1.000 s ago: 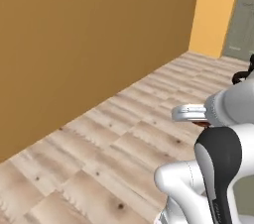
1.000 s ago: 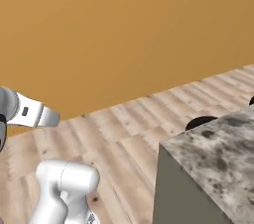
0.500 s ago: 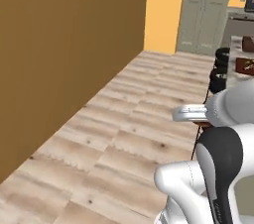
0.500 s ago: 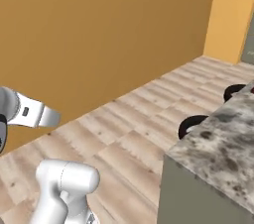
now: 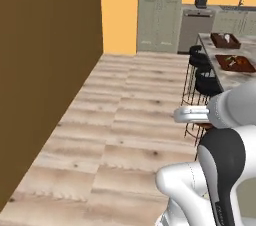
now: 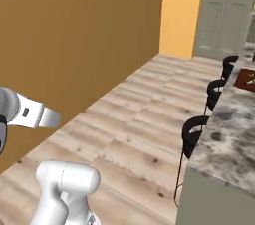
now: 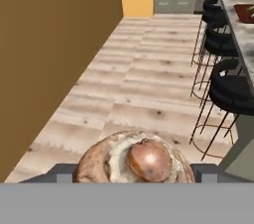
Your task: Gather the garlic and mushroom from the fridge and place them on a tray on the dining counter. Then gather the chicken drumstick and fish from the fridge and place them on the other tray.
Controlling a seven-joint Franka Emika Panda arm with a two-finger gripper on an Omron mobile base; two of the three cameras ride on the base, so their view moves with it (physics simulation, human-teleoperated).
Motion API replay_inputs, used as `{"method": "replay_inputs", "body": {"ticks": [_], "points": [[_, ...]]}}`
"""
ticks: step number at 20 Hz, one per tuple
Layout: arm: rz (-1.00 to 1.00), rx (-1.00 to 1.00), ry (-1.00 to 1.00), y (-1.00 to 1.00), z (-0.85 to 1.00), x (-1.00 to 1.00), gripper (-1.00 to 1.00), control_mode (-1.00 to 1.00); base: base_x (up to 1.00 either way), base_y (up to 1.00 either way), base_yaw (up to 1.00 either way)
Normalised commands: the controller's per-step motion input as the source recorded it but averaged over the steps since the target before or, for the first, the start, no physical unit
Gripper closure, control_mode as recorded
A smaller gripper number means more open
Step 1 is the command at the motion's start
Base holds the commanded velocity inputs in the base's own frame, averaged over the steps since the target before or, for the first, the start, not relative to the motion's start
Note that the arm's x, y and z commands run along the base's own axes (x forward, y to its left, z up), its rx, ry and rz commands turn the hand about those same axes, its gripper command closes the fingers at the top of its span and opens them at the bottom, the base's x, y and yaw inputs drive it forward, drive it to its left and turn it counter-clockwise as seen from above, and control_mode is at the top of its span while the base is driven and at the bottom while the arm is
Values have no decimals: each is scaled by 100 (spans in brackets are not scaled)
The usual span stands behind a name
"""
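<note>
Now hand (image 7: 131, 181) gripping mushroom (image 7: 134, 161), stem toward camera

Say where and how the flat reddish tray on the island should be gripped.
Grip the reddish tray by its low rim at the long edge facing the stools, coming from above. It lies flat on the dining counter, so only the thin rim offers purchase. The pincer is already shut on the mushroom.
</note>
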Motion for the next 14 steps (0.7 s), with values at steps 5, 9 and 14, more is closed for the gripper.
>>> {"method": "replay_inputs", "body": {"ticks": [5, 9, 14], "points": [[0, 0, 0, 0, 0, 0, 100, 100, 84, 63, -44], [0, 0, 0, 0, 0, 0, 100, 100, 86, 60, -44], [0, 0, 0, 0, 0, 0, 100, 100, 84, 57, -43]]}}
